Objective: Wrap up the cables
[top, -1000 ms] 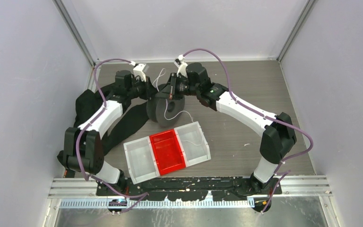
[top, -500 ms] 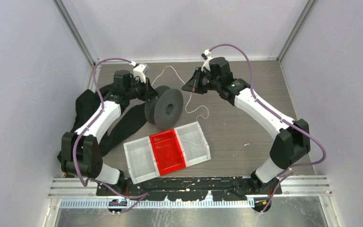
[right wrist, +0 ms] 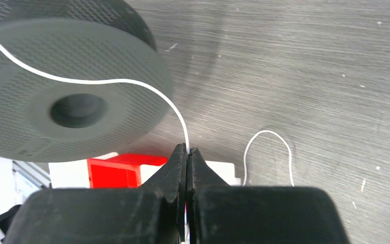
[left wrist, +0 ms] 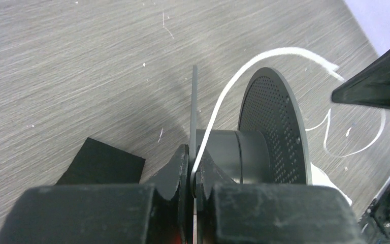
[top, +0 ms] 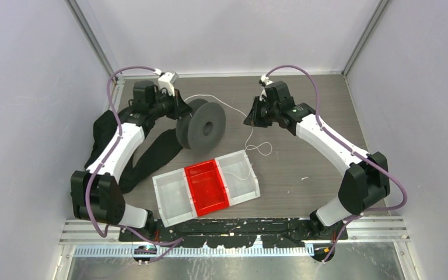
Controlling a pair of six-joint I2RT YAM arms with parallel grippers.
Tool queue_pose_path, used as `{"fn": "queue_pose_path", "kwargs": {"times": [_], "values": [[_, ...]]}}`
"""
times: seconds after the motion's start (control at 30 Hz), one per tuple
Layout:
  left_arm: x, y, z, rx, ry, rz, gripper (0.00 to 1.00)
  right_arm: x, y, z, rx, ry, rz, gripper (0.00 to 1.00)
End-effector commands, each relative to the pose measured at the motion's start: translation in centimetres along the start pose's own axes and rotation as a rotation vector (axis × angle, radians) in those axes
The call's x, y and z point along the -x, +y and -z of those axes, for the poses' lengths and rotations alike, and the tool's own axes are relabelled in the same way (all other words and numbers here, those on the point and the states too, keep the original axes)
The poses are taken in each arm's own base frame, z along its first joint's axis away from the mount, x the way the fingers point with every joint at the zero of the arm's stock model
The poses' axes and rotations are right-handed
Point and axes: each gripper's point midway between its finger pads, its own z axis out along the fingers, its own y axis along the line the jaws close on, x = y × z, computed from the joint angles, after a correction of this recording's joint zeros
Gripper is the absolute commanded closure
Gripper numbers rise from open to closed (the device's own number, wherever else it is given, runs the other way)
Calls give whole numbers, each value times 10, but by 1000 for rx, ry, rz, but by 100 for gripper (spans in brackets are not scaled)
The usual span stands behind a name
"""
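Observation:
A dark grey spool [top: 202,125] is held on edge above the back of the table. My left gripper [top: 178,111] is shut on its thin near flange [left wrist: 193,101], with the white cable [left wrist: 222,99] pinched beside it between the jaws [left wrist: 193,163]. The cable [top: 221,100] arcs from the spool to my right gripper [top: 251,119], which is shut on it. In the right wrist view the cable [right wrist: 132,82] crosses the spool's face [right wrist: 71,101] into the shut jaws [right wrist: 188,151]. Below the right gripper the slack loops on the table [top: 262,149] and trails into the tray.
A white tray [top: 169,175] with a red middle compartment [top: 207,188] lies in front of the spool. A wide black strap [top: 151,154] lies under the left arm. Grey walls close in the table on three sides.
My right gripper has drawn away to the right from the spool, pulling the cable out with it. The left gripper has closed on the flange and shifted the spool slightly back and left.

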Motion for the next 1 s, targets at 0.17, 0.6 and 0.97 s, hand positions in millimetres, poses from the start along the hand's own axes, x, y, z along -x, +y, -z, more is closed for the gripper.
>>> {"fn": "queue_pose_path", "kwargs": {"times": [0.17, 0.6, 0.97], "values": [[107, -48, 54, -114, -289, -20, 100, -7, -13, 1, -30, -8, 39, 100], [112, -89, 81, -269, -215, -131, 100, 41, -23, 10, -100, -170, 35, 100], [126, -87, 87, -233, -247, -108, 100, 17, -13, -2, 16, -75, -19, 99]]}}
